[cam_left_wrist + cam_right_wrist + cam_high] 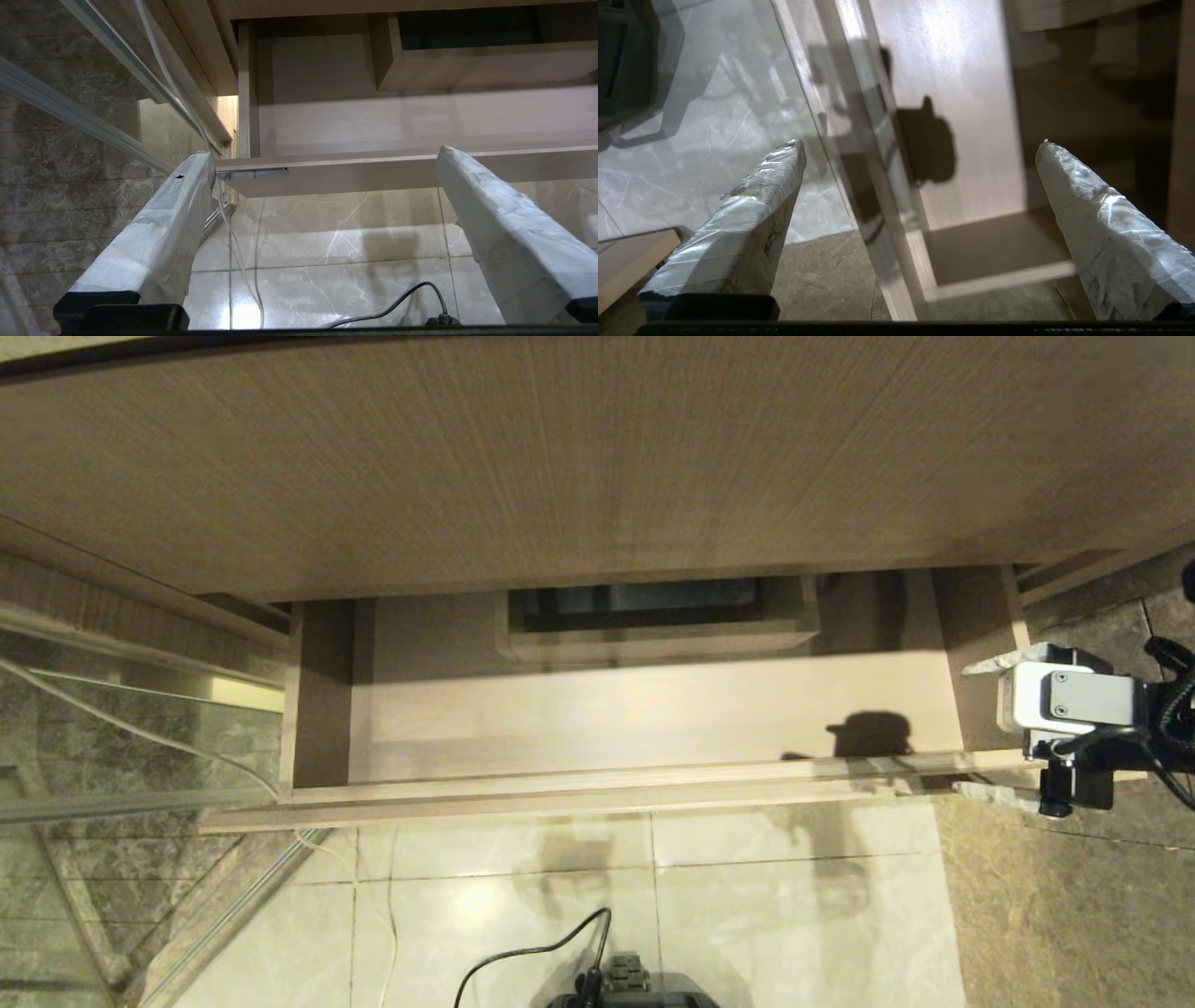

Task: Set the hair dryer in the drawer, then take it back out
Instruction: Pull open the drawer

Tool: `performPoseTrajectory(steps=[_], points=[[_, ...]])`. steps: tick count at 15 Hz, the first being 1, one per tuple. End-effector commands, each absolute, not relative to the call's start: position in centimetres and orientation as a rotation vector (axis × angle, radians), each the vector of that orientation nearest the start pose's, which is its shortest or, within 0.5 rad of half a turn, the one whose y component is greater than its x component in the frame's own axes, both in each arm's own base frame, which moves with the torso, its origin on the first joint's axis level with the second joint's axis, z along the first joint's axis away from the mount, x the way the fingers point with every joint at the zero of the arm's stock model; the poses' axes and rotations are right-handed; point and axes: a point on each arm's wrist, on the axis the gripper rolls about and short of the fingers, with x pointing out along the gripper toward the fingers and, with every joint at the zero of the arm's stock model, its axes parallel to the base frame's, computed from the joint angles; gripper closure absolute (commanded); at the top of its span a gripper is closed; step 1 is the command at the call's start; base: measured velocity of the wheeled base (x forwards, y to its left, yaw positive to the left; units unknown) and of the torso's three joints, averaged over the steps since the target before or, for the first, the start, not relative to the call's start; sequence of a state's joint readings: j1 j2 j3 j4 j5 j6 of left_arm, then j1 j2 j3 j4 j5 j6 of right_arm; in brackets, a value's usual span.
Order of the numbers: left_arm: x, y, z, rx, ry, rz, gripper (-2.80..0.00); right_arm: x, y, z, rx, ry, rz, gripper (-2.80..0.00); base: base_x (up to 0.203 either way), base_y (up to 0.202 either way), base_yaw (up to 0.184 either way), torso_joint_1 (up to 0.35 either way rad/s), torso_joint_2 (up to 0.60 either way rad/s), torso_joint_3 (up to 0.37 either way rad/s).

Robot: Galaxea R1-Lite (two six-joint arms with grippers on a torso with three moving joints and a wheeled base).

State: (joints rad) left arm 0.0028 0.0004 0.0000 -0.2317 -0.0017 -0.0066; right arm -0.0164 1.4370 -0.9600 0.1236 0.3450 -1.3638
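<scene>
We see the drawer (644, 728) pulled out from under the wide wood-grain counter (597, 467), its floor bare and lit, with a boxed cut-out (653, 616) at mid-back that looks dark inside. The counter's front edge hides the rear of the drawer, so we cannot tell what sits further back. The hair dryer appears in none of our views.

Our right gripper (980, 728) hangs at the drawer's right end, its two taped fingers (752, 224) spread wide and holding nothing; in the wrist view they straddle the drawer's front corner without touching it. Only the wrist and fingertips show in the head view, the arm being cut off at the edge. It casts a dark shadow (868, 733) on the drawer floor.

Our left gripper (322, 158) is parked low in front of the drawer's left end, fingers apart and empty. A black cable (532, 952) lies on the pale floor tiles (794, 915), and a glass panel (112, 737) stands at left.
</scene>
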Motion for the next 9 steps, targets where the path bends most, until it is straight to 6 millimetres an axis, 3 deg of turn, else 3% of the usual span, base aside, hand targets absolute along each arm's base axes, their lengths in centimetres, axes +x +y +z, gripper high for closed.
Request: performPoseTrajectory(steps=[1, 9], points=[[-2.2, 0.0, 8.8, -0.006, -0.193, 0.001, -2.80, 21.5, 0.4, 23.7, -1.215, 0.263, 0.645, -2.80, 0.000, 0.000, 0.000, 0.000, 0.00, 0.000], [-2.2, 0.0, 8.8, -0.006, -0.193, 0.001, -2.80, 18.8, 0.5, 24.2, -1.123, 0.329, 0.663, -2.80, 0.000, 0.000, 0.000, 0.000, 0.00, 0.000]])
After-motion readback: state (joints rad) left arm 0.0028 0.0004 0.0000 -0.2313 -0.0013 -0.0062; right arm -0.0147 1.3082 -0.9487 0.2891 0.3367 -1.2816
